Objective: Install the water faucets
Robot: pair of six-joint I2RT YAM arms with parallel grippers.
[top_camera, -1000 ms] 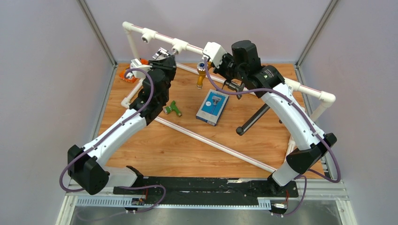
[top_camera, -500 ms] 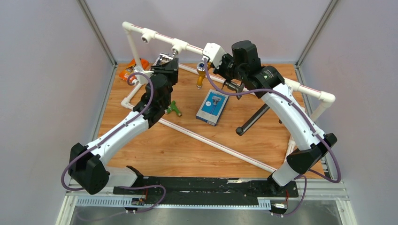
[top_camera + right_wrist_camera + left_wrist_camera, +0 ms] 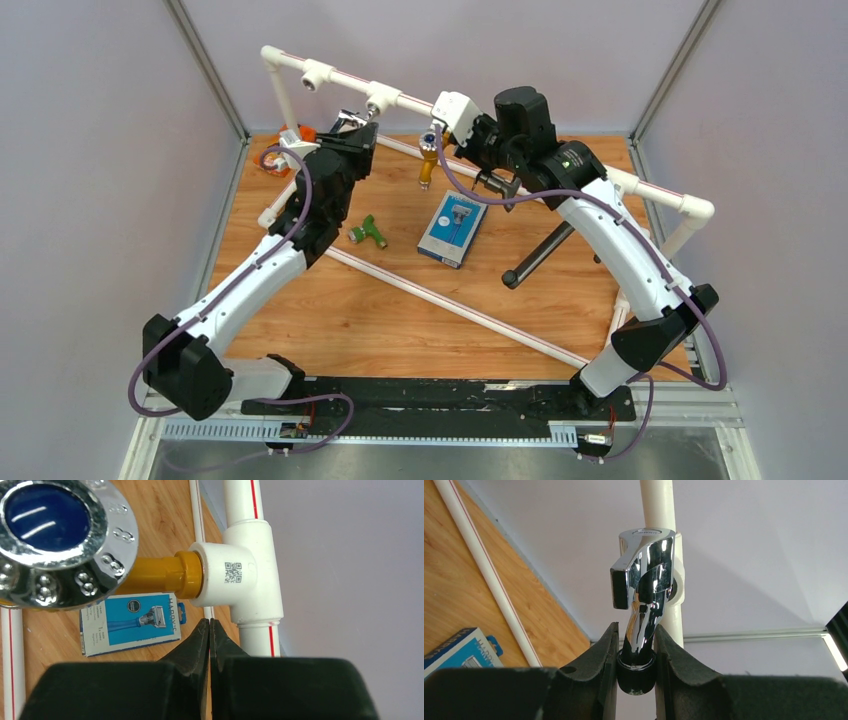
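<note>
Chrome faucet (image 3: pixel 352 116) sits high at the back left in the top view, held by the left gripper (image 3: pixel 352 128) just beside the middle tee socket (image 3: pixel 381 97) of the white pipe frame (image 3: pixel 290 64). The green faucet (image 3: pixel 369 232) lies loose on the table (image 3: pixel 330 320) near the blue-and-white box (image 3: pixel 453 229). In the left wrist view, the 2 fingers (image 3: pixel 606 650) pinch the faucet's black-ringed lower end, and the socket shows partly behind its shiny body. The threaded end is hidden here. This step calls for squaring the thread with the socket's axis before turning; with the grip so low, the body could tilt and cross-thread, so light pressure seems wise. In the right wrist view, the right gripper (image 3: pixel 209 630) is closed on nothing, just below a tee (image 3: pixel 240 575) already carrying a yellow faucet (image 3: pixel 165 575). Compared with 1 second ago, the left wrist has shifted slightly, bringing the faucet a little nearer its tee; the right arm, green faucet and box look unmoved.
</note>
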